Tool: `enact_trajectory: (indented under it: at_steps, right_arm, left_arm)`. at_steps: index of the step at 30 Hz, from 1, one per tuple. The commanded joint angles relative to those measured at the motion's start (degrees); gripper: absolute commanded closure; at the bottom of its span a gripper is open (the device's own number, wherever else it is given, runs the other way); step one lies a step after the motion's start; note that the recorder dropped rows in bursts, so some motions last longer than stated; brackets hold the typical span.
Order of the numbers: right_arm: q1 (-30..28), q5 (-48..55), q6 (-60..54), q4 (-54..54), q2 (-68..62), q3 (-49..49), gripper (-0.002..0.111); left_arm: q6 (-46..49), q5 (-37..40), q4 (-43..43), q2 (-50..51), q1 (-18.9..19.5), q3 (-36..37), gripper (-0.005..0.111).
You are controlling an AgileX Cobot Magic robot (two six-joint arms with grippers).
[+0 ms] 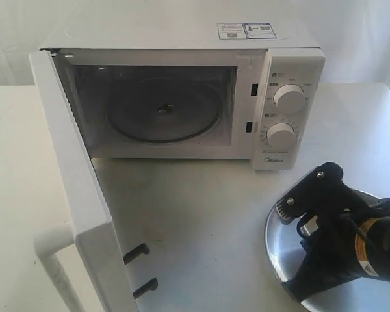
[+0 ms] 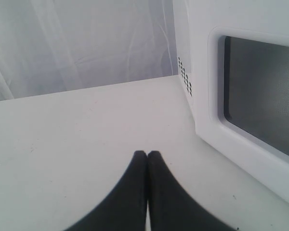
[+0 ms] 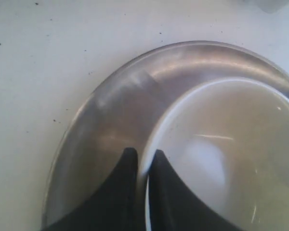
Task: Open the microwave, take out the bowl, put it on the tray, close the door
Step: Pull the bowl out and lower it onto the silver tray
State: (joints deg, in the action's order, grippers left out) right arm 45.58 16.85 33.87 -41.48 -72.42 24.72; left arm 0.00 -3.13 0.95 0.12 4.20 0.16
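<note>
We see the white worktop [image 1: 201,214] with the microwave [image 1: 182,39] standing at the middle of its far edge: a boxy white unit with two round dials [image 1: 289,99] and sticker labels on top. Its door [image 1: 71,188] stands wide open, swung out towards the near left corner, and its bar handle [image 1: 49,250] is cut off by the picture's edge. Inside the cavity we make out the glass turntable [image 1: 162,110].

The shiny silver tray [image 1: 283,250] lies at the near right corner, much of it covered by the black right arm [image 1: 338,234], which also hides the bowl in the exterior view. In the right wrist view we find the bowl [image 3: 221,154] sitting on the tray, its inside cream and glossy. Its outside is out of sight.

The right arm reaches in from the near right corner, its wrist angled down over the tray. The right gripper [image 3: 143,153] is clamped on the bowl's rim, one finger inside and one outside.

The left gripper [image 2: 147,154] is low over the worktop near the door's outer face, its fingers pressed together with nothing between them.
</note>
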Motion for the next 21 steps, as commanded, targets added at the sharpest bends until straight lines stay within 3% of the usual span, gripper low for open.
enact_trajectory:
  at_steps: [1,11,14,21]
  right_arm:
    - [-1.7,-1.3,4.4,-4.4,-4.5,-0.2,0.108]
    - [-1.7,-1.1,16.5,-13.7,-7.0,-0.2,0.107]
    - [-1.7,-0.5,16.5,-13.7,-7.0,-0.2,0.097]
    - [-1.7,-3.2,21.8,-17.3,-6.7,1.3,0.059]
  left_arm:
    - [0.0,-0.3,-0.5,-0.1,0.0,-0.2,0.107]
    - [0.0,-0.3,-0.5,-0.1,0.0,-0.2,0.107]
    - [0.0,-0.3,-0.5,-0.1,0.0,-0.2,0.107]
    - [0.0,-0.3,-0.5,-0.1,0.0,-0.2,0.107]
